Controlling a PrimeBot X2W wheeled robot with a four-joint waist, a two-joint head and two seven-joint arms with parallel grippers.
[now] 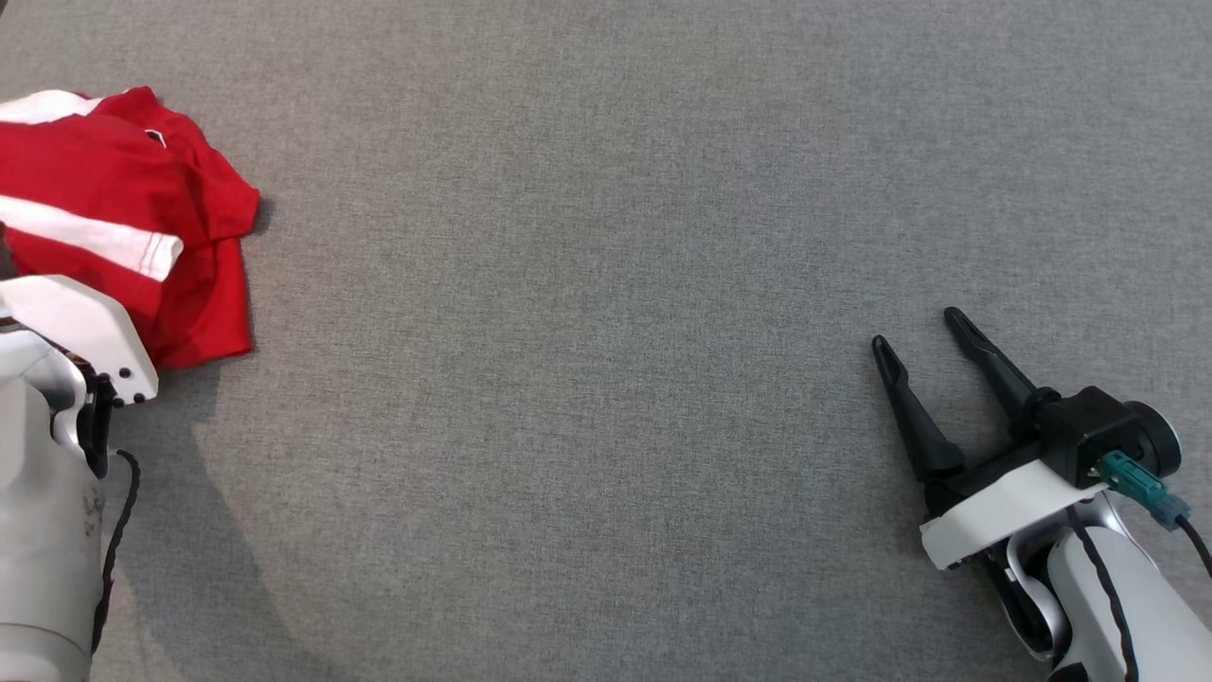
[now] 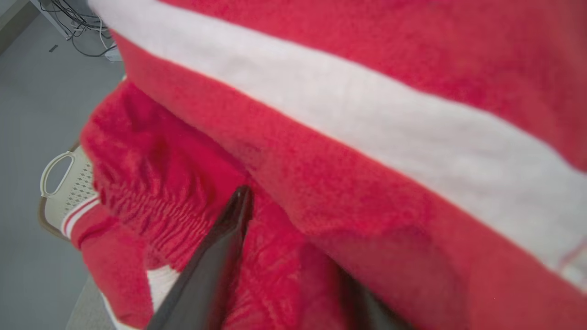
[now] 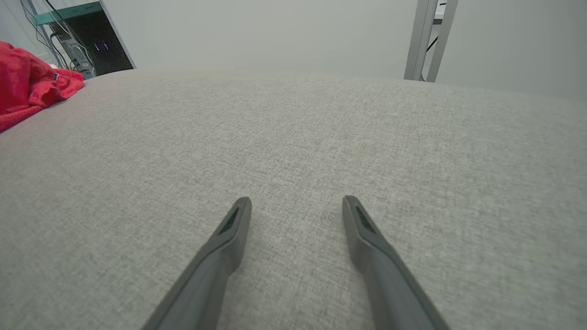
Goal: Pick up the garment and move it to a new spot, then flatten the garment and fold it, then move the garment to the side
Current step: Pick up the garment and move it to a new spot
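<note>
Lying crumpled at the left edge of the grey table [image 1: 606, 284], the red garment [image 1: 123, 218] shows white stripes [image 1: 90, 237] across its folds. It runs out of the head view on the left. The left arm's pale wrist [image 1: 80, 332] overlaps the garment's near edge.

In the left wrist view, the left gripper [image 2: 293, 238] is pushed into the garment [image 2: 367, 91]. Its fingers [image 2: 224, 256] stand well apart. One is bare against the cloth and the other is half covered by a red fold. I cannot tell whether any cloth is pinched. Past the cloth, a pale basket [image 2: 59, 183] stands on the floor, partly hidden by red fabric.

The right gripper [image 1: 917, 329] hangs at the table's lower right, well apart from the garment. Its jaws are spread wide and hold nothing. In the right wrist view, the right gripper [image 3: 297, 200] sits over bare table [image 3: 293, 137], with the garment [image 3: 27, 87] far off at the left.
</note>
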